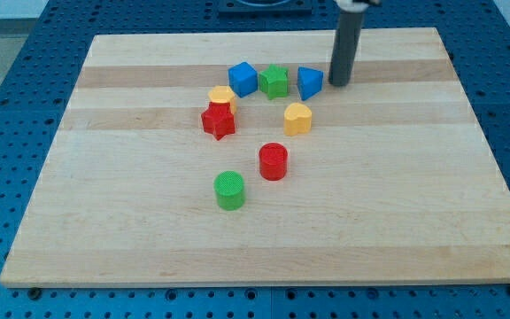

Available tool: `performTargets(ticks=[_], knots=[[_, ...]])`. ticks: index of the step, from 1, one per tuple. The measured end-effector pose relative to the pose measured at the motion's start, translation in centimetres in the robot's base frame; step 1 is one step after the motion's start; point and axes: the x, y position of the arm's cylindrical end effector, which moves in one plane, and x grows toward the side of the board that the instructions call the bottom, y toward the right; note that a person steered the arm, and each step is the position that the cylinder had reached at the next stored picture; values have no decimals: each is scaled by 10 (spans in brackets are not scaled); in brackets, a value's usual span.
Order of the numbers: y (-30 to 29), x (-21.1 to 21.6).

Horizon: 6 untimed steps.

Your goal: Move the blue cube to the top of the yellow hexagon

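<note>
The blue cube [243, 78] sits near the view's top centre of the wooden board [131, 221]. The yellow hexagon [222, 96] lies just below and left of it, touching a red star [218, 120]. My tip [338, 84] stands at the view's right of the row of blocks, just right of a blue triangular block [309, 82] and well right of the blue cube. A green block [274, 81] sits between the blue cube and the blue triangular block.
A yellow heart-shaped block [297, 118] lies below the blue triangular block. A red cylinder [274, 161] and a green cylinder [229, 190] lie lower, near the board's middle. A blue perforated table surrounds the board.
</note>
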Motion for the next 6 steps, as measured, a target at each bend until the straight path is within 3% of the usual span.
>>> performTargets(ticks=[1, 3, 6], knots=[[0, -3], [-133, -6], [-163, -19]])
